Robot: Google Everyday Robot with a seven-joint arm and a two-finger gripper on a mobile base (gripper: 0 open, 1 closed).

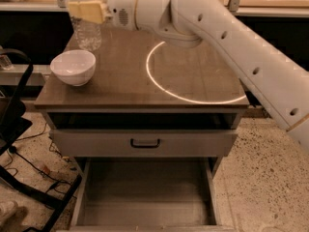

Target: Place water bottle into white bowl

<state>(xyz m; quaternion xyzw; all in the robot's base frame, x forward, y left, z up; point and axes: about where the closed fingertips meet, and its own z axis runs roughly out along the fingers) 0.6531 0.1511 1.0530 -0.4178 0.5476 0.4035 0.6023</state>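
The water bottle, clear and ribbed, hangs upright in my gripper above the back left of the table. Its middle is hidden by the yellowish fingers and its top by the frame's upper edge. The gripper is shut on the bottle's middle. The white bowl sits on the table's left side, just in front of and slightly left of the bottle. The bottle's bottom hangs behind the bowl's far rim.
The wooden table bears a bright ring of light right of centre. Below it are a closed drawer with a dark handle and an open lower drawer. A black frame stands at the left.
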